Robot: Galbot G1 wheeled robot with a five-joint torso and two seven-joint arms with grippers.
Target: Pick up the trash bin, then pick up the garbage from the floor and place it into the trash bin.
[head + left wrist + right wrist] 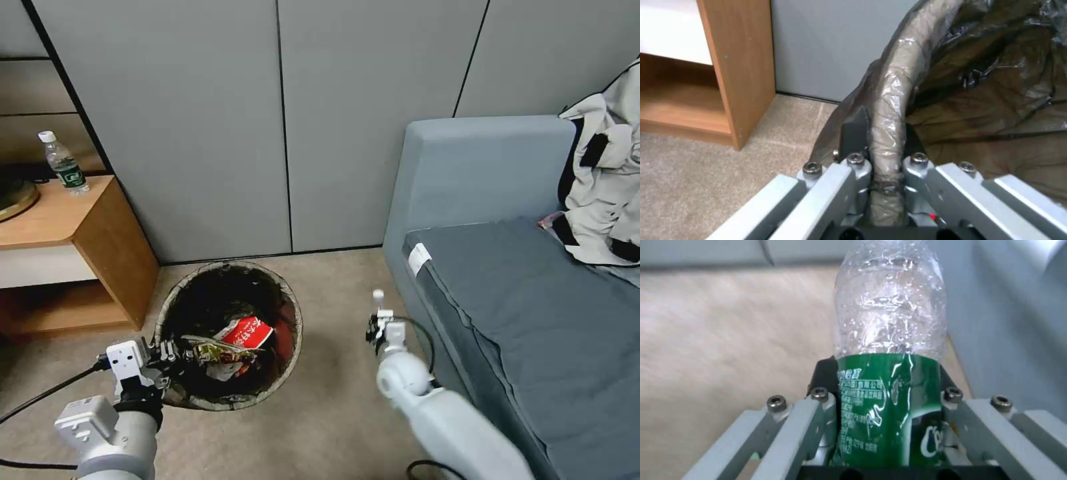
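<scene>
The trash bin (291, 312), round with a dark bag liner, is at the lower left of the head view. My left gripper (171, 351) is shut on its near rim; in the left wrist view the fingers (855, 133) pinch the bag-wrapped rim (889, 100). Inside lie garbage pieces: a red-and-white carton (249, 331) and crumpled wrappers (219, 353). My right gripper (381, 329) hangs to the right of the bin, beside the sofa, shut on a clear bottle (889, 306) with a green label; its white cap (378, 294) points away from me.
A wooden side table (100, 227) stands left of the bin, with a water bottle (63, 163) on top. A grey sofa (520, 300) fills the right side, a white-and-black jacket (603, 193) on it. Grey wall panels lie behind. Beige carpet (333, 413) lies between bin and sofa.
</scene>
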